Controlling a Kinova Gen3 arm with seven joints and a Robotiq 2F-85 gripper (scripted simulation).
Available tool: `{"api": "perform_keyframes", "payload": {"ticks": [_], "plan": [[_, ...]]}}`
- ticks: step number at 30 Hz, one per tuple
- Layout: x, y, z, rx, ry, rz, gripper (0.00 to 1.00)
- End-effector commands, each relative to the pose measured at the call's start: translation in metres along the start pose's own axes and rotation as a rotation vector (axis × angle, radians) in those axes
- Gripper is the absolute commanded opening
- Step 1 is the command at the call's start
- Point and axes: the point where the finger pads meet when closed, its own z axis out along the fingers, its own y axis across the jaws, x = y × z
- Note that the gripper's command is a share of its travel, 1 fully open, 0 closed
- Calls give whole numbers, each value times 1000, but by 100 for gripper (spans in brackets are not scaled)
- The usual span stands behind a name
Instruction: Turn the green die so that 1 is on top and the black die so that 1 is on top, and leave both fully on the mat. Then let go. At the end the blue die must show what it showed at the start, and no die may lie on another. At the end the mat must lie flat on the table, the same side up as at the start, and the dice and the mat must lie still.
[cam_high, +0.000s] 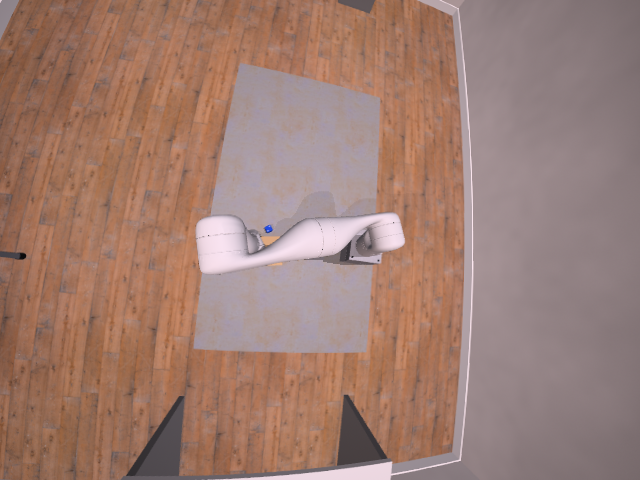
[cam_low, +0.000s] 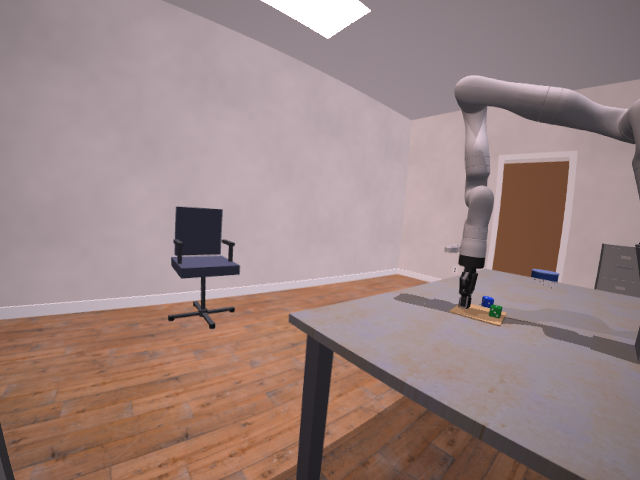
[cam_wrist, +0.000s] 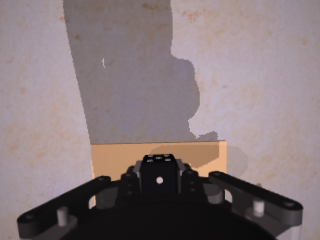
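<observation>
"So, what was the biggest thing around you?"

"The grey table. Over it bent my pale arm, which hid much of my work from above. A dark chair stood on the floor, well apart from me."

"And your pincer?"

"My gripper pointed down at one end of the mat, its fingers partly closed, with the black die between them. The top view hid it under my arm."

"Where was the mat?"

"The tan mat lay on the table below me. My own black body covered part of it in the wrist view, and my shadow fell across it and the tabletop."

"Now the dice?"

"I had the black die gripped by its sides, its single white pip facing my wrist camera. Whether its underside touched the mat, I couldn't tell. The green die sat on the mat, towards the end away from my fingers; I couldn't read its top surely. The blue die rested on the table just beside the mat, near the green one. Neither was in my grip."
</observation>
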Motion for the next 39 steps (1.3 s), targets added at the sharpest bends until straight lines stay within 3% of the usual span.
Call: {"api": "perform_keyframes", "payload": {"ticks": [1, 39], "plan": [[1, 0, -1, 0, 1, 0, 26], [1, 0, 3, 0, 1, 0, 26]]}}
